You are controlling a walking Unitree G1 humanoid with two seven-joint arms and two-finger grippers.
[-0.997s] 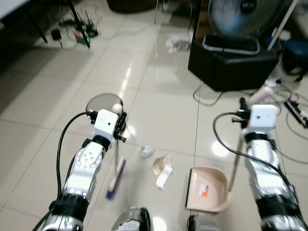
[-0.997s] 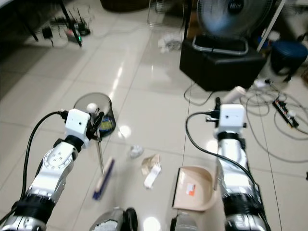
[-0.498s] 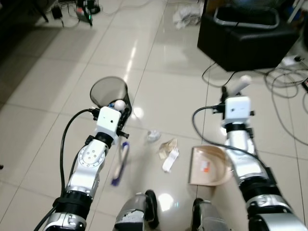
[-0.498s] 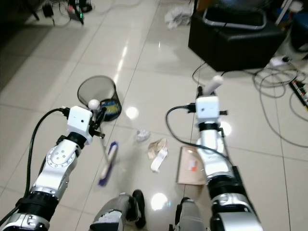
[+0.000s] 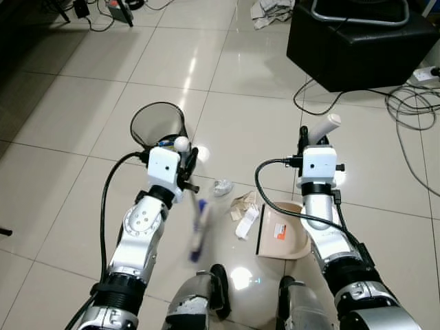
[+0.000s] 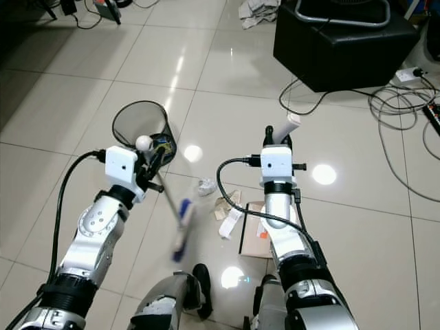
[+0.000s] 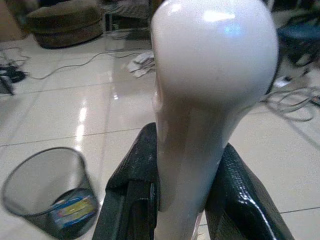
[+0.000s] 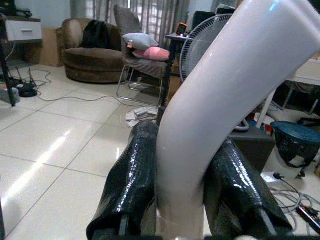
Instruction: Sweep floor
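Observation:
My left gripper (image 5: 185, 159) is shut on the broom's white handle (image 7: 200, 100), just under its round knob (image 5: 181, 143). The blue and white broom head (image 5: 199, 231) is blurred on the tiles, left of the litter. That litter is a crumpled paper ball (image 5: 221, 186), beige wrappers (image 5: 245, 202) and a white strip (image 5: 244, 224). My right gripper (image 5: 311, 139) is shut on the dustpan's white handle (image 8: 235, 85). The beige dustpan (image 5: 282, 237) sits on the floor with its lip touching the right side of the litter.
A black mesh waste bin (image 5: 157, 124) with some rubbish inside stands just ahead of my left arm. A black box (image 5: 357, 38) and loose cables (image 5: 412, 103) lie at the far right. Crumpled paper (image 5: 271, 10) lies beyond. My feet (image 5: 206, 302) are below.
The camera has tilted down and the view shifted. The broom head has swung right, closer to the litter. The dustpan has edged left against the litter.

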